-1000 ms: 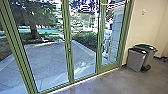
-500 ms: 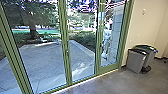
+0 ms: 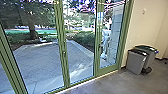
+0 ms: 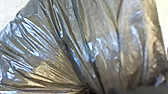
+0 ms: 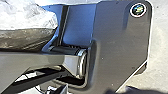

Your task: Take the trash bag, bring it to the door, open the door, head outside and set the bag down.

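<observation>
- As the folds of the trash bag (image 4: pixel 105 45) are drawing together at the left gripper (image 4: pixel 89 89), that gripper is apparently pinching the gathered plastic; picking up is looking done.
- The bag is filling much of the left wrist view and is also appearing at the edge of the right wrist view, near the robot's dark base plate (image 5: pixel 120 45). Whether it is hanging free or partly resting on something, I cannot tell.
- What the right gripper is doing, open or closed, I cannot tell.
- Carrying is seemingly nearing its end: the green-framed glass door (image 3: pixel 61 47) is standing just ahead, apparently closed.
- Opening it, going out and setting the bag down are all remaining; the paved yard (image 3: pixel 41 61) is lying beyond the glass, and the robot is facing it from the indoor floor (image 3: pixel 102 86).
</observation>
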Tool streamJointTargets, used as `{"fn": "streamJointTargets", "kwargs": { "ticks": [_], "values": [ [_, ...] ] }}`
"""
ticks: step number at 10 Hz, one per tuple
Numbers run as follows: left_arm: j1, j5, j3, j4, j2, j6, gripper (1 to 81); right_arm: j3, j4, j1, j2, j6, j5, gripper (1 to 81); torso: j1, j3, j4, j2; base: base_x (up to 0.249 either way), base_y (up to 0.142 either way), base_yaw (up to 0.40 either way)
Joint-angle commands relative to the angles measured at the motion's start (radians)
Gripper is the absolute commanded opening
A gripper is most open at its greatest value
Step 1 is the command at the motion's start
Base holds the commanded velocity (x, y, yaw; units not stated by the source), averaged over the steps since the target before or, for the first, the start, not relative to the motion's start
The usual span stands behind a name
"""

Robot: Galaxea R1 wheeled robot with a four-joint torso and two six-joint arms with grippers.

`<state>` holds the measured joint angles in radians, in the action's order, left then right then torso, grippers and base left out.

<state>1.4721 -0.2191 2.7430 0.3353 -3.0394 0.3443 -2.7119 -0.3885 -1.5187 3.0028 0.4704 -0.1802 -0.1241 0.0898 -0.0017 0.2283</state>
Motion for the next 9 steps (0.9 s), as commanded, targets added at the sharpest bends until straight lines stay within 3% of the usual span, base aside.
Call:
{"fn": "streamJointTargets", "kwargs": {
  "ticks": [1,9],
  "values": [
    [-0.051,-0.080,-0.005,-0.006,-0.004,0.010,1.0,-0.002,0.000,0.048,0.000,0.002,-0.070,81.1,0.000,0.000,0.000,0.000,0.134,-0.094,0.000],
    [-0.051,-0.080,-0.005,-0.006,-0.006,0.010,1.0,-0.002,0.000,0.047,0.000,0.002,-0.065,81.1,0.000,0.000,0.000,0.000,0.138,-0.095,0.000]
  ]
}}
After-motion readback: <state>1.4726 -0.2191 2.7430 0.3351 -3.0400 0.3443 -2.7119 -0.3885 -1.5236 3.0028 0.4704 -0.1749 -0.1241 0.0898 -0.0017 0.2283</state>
